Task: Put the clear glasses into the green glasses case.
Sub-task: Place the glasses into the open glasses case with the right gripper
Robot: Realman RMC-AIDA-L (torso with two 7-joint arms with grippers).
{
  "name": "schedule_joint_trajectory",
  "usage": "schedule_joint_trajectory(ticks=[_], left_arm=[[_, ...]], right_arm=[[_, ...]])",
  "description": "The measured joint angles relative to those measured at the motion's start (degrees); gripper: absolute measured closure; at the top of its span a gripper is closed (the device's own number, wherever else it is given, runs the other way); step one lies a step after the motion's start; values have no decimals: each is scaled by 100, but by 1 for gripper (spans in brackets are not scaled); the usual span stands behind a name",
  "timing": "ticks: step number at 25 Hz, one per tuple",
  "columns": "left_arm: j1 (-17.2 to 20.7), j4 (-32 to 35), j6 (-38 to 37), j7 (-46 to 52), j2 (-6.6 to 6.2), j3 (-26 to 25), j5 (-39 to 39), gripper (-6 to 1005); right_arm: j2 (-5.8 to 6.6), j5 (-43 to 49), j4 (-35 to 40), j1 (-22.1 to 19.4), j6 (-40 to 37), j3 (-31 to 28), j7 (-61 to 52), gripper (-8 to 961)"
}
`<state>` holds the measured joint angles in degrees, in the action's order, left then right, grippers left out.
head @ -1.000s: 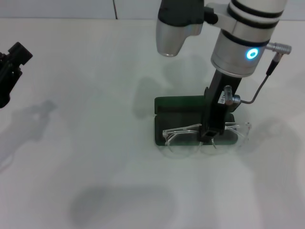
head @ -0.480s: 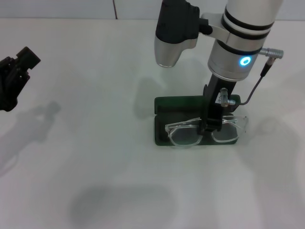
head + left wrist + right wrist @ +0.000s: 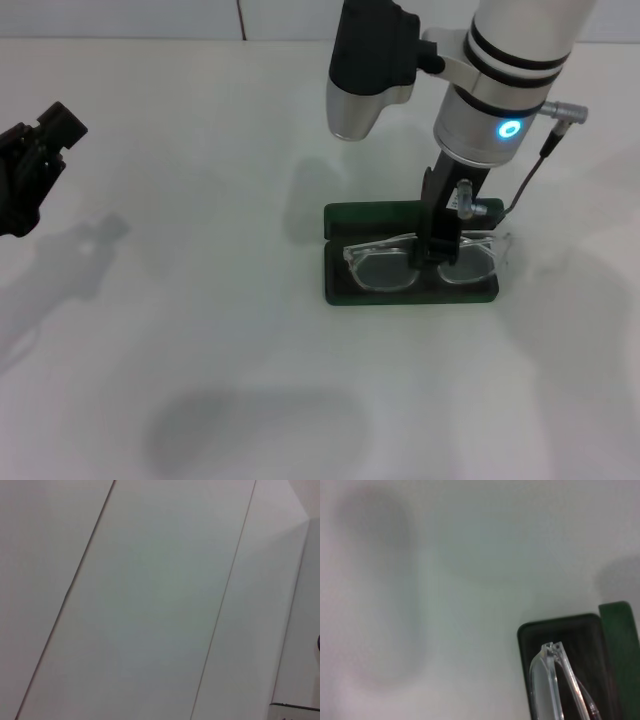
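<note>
On white table (image 3: 200, 330), green glasses case (image 3: 345, 290), clear glasses (image 3: 385, 268)

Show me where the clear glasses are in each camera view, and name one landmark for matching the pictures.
Head view: the clear glasses sit over the open green glasses case, right of centre, held by the right gripper.
Left wrist view: not in it.
Right wrist view: one end of them at the lower right.
Shared landmark: the case.

Colourless transparent clear glasses (image 3: 420, 262), dark green glasses case (image 3: 375, 216) with blackish lining, plain white table (image 3: 200, 330)
</note>
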<state>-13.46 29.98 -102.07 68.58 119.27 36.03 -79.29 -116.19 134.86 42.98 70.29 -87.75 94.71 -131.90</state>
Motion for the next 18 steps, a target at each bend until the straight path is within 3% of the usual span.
schedule_joint_trajectory(ticks=[18], left_arm=[[1, -116, 4, -110, 0, 0, 2, 900]], right_arm=[[0, -72, -139, -53, 108, 3, 68, 884]])
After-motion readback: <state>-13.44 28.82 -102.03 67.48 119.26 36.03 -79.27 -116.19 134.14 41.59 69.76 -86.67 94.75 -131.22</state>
